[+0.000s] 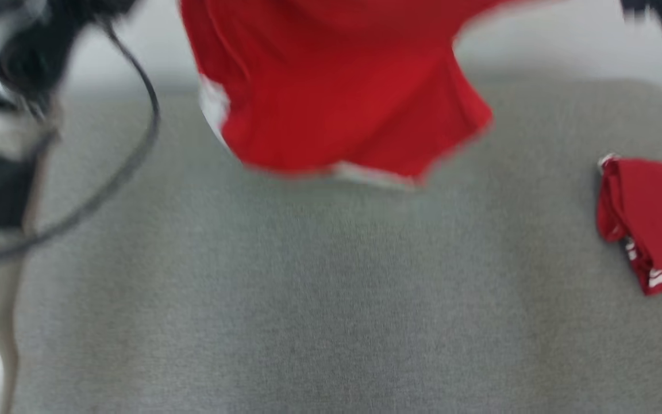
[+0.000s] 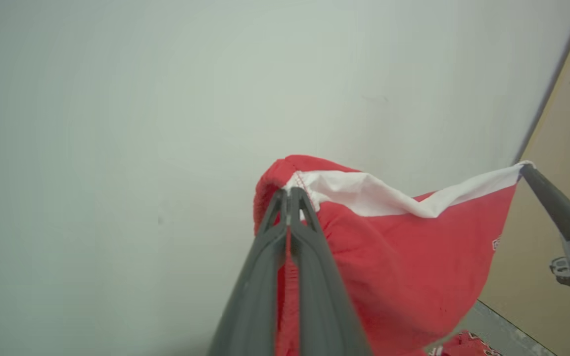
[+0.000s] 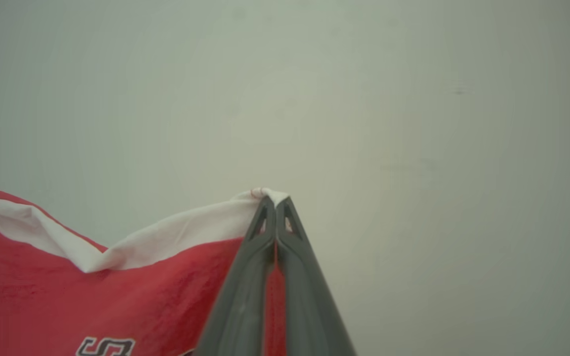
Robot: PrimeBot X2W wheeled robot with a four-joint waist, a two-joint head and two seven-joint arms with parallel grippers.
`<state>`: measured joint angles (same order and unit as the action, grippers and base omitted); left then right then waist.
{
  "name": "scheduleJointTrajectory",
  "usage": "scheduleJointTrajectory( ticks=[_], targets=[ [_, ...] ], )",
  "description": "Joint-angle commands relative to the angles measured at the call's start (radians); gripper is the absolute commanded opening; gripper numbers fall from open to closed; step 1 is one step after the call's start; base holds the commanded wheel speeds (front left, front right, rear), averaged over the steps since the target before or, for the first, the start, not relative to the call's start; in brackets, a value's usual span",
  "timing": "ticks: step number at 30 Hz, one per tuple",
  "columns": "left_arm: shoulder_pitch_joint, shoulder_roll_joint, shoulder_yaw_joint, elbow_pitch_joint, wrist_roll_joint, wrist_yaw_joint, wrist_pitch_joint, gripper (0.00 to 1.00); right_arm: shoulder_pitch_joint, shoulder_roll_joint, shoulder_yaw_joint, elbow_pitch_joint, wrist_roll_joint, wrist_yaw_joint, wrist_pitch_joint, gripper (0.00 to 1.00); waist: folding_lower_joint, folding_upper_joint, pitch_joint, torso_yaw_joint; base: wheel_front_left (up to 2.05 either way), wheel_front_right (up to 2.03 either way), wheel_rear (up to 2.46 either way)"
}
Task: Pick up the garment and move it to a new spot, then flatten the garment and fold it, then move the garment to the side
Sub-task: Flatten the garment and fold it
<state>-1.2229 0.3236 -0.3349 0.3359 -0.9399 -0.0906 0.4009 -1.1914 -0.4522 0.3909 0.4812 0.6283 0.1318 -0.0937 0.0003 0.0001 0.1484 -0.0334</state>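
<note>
The garment [image 1: 337,86] is red with a white band along one edge, and it hangs in the air above the grey surface [image 1: 308,299], its lower hem free. In the left wrist view my left gripper [image 2: 290,194] is shut on one end of the white band, with the garment [image 2: 413,257] sagging to its right. The other end of the band is pinched by my right gripper [image 2: 526,169]. In the right wrist view that right gripper [image 3: 275,200] is shut on the band's corner, and the garment [image 3: 92,296] drapes to its left with dark lettering showing.
A second red garment [image 1: 653,218], folded and with white stripes, lies on the grey surface at the right edge. My blurred left arm [image 1: 9,115] and its looping cable [image 1: 135,144] fill the upper left. A pale wall [image 2: 117,123] stands behind.
</note>
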Motion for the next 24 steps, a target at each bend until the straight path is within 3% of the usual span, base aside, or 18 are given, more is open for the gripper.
scheduleJointTrajectory(
  ticks=[1,7,11,12,15,21,24],
  targets=[
    [-0.078,0.003,-0.008,0.069,0.060,-0.015,-0.073,0.00,-0.082,0.039,0.008,0.062,-0.027,-0.003,-0.048,0.00,-0.0003,-0.0001,0.221,-0.039,0.00,0.00,0.00],
    [-0.288,0.013,-0.075,0.236,0.200,-0.041,-0.388,0.00,-0.300,0.136,-0.049,0.226,-0.170,-0.003,-0.169,0.00,-0.0003,-0.0001,0.370,-0.074,0.00,0.00,0.00],
    [-0.349,0.044,-0.214,0.218,0.187,-0.039,-0.579,0.00,-0.291,0.181,-0.157,0.130,-0.283,-0.003,-0.171,0.00,-0.0003,-0.0001,0.449,-0.069,0.00,0.00,0.00],
    [-0.349,0.044,-0.214,0.218,0.187,-0.039,-0.579,0.00,-0.291,0.181,-0.157,0.130,-0.283,-0.003,-0.171,0.00,-0.0003,-0.0001,0.449,-0.069,0.00,0.00,0.00],
    [-0.331,0.086,-0.336,0.177,0.128,-0.039,-0.643,0.00,-0.242,0.196,-0.185,0.077,-0.332,-0.003,-0.170,0.00,-0.0003,-0.0001,0.493,-0.059,0.00,0.00,0.00],
    [-0.258,0.171,-0.559,0.042,-0.047,-0.039,-0.667,0.00,-0.123,0.211,-0.210,0.045,-0.346,-0.003,-0.170,0.00,-0.0003,-0.0001,0.540,-0.038,0.00,0.00,0.00],
    [-0.201,0.211,-0.597,-0.044,-0.114,-0.039,-0.667,0.00,-0.042,0.194,-0.207,0.005,-0.351,-0.003,-0.170,0.00,-0.0003,-0.0001,0.535,-0.029,0.00,0.00,0.00]
  ],
)
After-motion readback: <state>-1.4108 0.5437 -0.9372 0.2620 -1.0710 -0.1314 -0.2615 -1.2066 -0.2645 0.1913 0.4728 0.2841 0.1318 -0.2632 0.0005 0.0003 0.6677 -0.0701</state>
